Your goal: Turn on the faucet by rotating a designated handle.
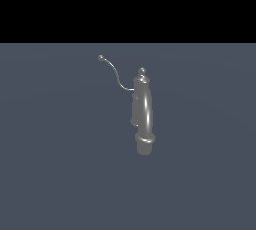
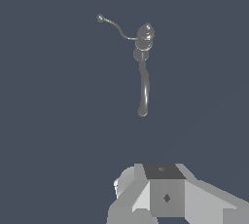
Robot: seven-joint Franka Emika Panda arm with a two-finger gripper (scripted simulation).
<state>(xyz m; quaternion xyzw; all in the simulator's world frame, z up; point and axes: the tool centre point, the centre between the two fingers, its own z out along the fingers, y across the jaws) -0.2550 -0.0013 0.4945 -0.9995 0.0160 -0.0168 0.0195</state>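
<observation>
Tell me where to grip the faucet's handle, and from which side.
Grip the handle near its ball tip, farthest from the faucet body. Probably come from above, fingers straddling the thin wire: that end stands clear of spout and finial.

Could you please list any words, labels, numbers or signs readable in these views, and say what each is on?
None: no text can be read in either view.
The faucet and its handle are plain grey metal with no markings.
The hand shows only a small dark diamond mark, not a letter or number.
The floor is blank.
</observation>
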